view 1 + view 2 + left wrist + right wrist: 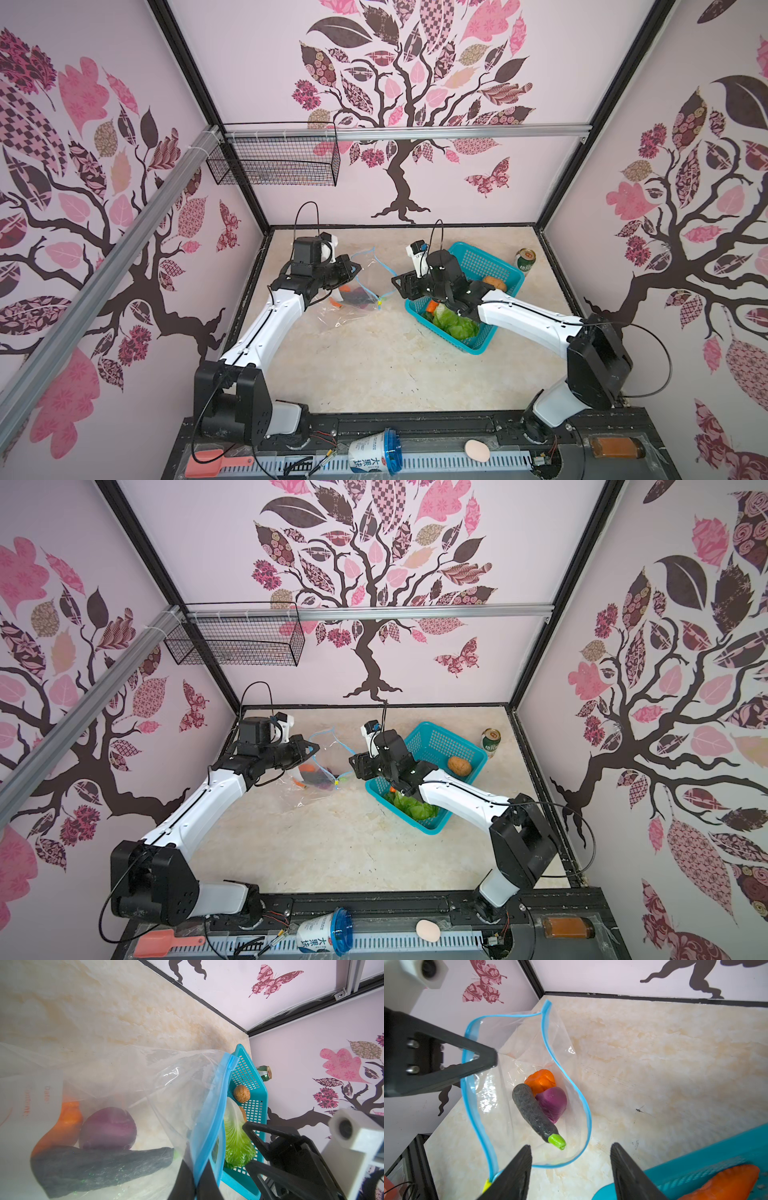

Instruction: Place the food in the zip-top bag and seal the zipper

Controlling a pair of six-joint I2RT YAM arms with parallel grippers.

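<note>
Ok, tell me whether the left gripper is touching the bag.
Touching. In the left wrist view the left gripper is shut on the bag, at its blue strip.

Bright, even, diffuse light fills both top views, so only faint, soft-edged shadows lie on the pale desk (374, 374), and the pink walls (685, 199) look slightly washed out. The wide lenses bow the straight frame bar (104, 266) and stretch everything toward the edges, and fine detail is a little soft throughout. In the wrist views small white glints sit on the crinkled plastic of the zip-top bag (128, 1076), whose printed panel nearest the lens is blurred. The black fingers of the left pincer (194, 1183) read as dark, featureless, out-of-focus shapes.
</note>
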